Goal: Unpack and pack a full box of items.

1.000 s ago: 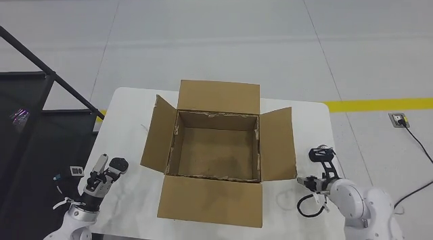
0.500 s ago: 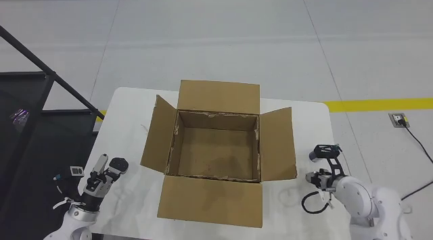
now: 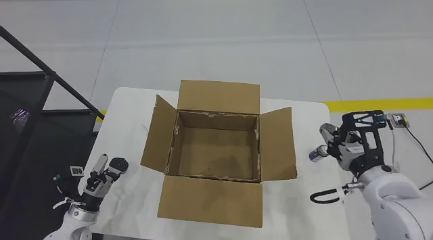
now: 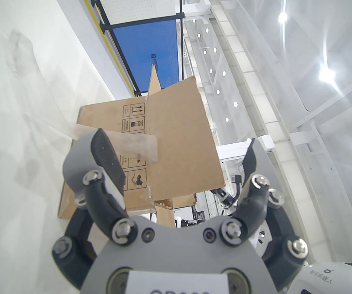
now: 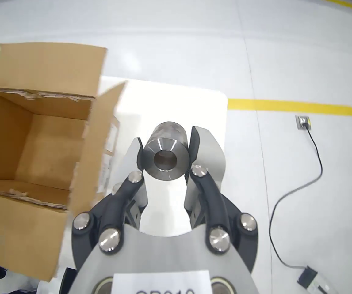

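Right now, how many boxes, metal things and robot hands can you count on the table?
Brown cardboard box: 1
Shiny grey metal cylinder: 1
Robot hands: 2 (left hand open, right hand holding the cylinder)
Total: 4

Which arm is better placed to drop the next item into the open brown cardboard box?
Right. The right gripper is shut on a grey metal cylinder beside the open brown cardboard box. The left gripper is open and empty, by the left edge of the white table.
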You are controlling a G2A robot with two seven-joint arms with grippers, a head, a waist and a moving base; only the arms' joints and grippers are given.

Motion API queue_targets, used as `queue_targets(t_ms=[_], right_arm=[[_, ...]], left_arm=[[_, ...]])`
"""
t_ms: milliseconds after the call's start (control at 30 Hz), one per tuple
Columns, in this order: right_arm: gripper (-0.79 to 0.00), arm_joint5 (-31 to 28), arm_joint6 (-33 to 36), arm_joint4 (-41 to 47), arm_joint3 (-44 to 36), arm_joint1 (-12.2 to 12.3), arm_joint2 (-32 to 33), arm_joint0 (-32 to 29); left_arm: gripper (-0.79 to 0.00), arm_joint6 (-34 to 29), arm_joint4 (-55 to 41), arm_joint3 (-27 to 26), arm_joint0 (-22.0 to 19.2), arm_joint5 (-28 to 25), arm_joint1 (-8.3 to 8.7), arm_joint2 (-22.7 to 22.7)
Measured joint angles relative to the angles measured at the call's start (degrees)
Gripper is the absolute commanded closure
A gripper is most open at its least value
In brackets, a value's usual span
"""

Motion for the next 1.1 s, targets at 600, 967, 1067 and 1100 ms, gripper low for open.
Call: queue_targets(t_ms=[600, 967, 1067, 1100], right_arm=[[0.0, 7.2, 1.2, 2.3, 40.0, -6.9, -46.6, 35.0], [0.0, 11.2, -5.3, 9.4, 67.4, -14.9, -60.2, 43.8], [0.0, 11.4, -7.8, 11.6, 73.1, -16.7, -61.2, 44.9], [0.0, 11.5, -8.6, 12.2, 74.7, -17.2, -61.4, 45.2]], left_arm=[[-0.785, 0.0, 0.0, 0.0, 0.0, 0.0, 0.0, 0.0], [-0.785, 0.0, 0.0, 0.0, 0.0, 0.0, 0.0, 0.0], [-0.785, 0.0, 0.0, 0.0, 0.0, 0.0, 0.0, 0.0], [-0.785, 0.0, 0.0, 0.0, 0.0, 0.0, 0.0, 0.0]])
